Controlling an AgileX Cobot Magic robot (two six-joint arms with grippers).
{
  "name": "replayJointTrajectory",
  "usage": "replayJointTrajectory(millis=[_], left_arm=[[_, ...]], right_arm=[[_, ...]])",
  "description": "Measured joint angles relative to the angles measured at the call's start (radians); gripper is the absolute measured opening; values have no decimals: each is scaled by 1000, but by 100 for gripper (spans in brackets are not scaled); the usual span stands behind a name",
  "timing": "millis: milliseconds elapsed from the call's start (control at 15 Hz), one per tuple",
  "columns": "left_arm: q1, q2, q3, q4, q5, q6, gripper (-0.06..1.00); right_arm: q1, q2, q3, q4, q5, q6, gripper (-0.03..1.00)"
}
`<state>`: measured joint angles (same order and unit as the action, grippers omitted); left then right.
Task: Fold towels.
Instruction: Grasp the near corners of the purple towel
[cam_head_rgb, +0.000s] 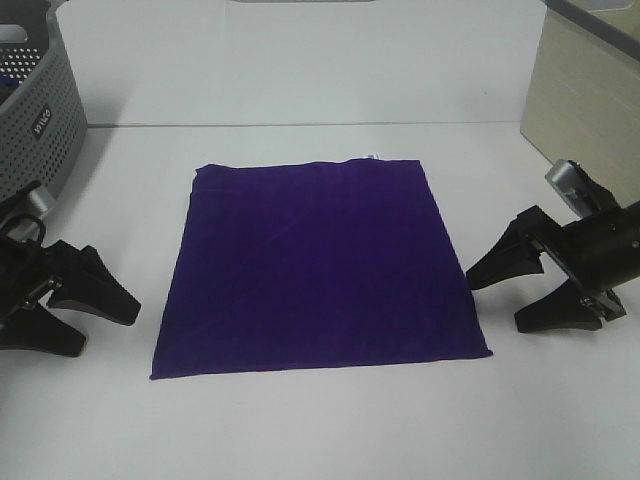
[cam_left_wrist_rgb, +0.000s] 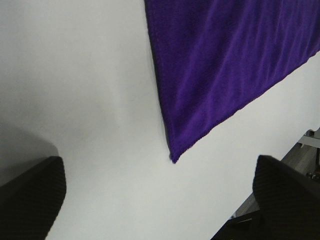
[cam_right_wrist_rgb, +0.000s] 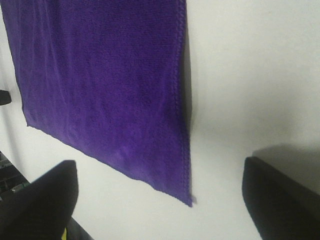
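Grey perforated basket (cam_head_rgb: 40, 105): far left, at the back of the white table (cam_head_rgb: 300, 430). I spot something blue inside but can't make it out.
Left gripper (cam_head_rgb: 108, 328): jaws spread wide, nothing in them. It sits low over the table just off the near-left corner of the towel (cam_head_rgb: 315, 265), clear of the cloth.
Left wrist view: both black fingers (cam_left_wrist_rgb: 30, 195) sit at the frame's edges. I see the cloth's corner between them, with bare table all round it.
Purple towel: flat and unfolded mid-table, one layer, roughly square, lying between my two arms.
White tag (cam_head_rgb: 372, 156): tiny, poking out of the towel's far edge, a little right of centre.
Right gripper (cam_head_rgb: 495, 301): released, jaws wide apart and empty. It's beside the towel's right edge, close to the near-right corner, not touching.
Right wrist view: I see the hemmed corner lying between the dark fingers (cam_right_wrist_rgb: 280, 200), on the table.
Beige panel (cam_head_rgb: 585, 90): far right, standing at the back.
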<state>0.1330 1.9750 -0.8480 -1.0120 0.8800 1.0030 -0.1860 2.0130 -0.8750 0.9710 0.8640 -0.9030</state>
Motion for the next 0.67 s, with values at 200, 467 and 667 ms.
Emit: replayJointTrajectory(millis=[200,467,667], left_arm=[[-6,1,0,0,-4,-2,93],[-139,47,-34,-33,-4,-61,87],[-269,105,-144,-14,3,-187,80]], right_arm=[[1,0,0,-1,-1,0,88],[67,37,-6,54,-1,5,86],[206,87,-33,88,6,67,76]])
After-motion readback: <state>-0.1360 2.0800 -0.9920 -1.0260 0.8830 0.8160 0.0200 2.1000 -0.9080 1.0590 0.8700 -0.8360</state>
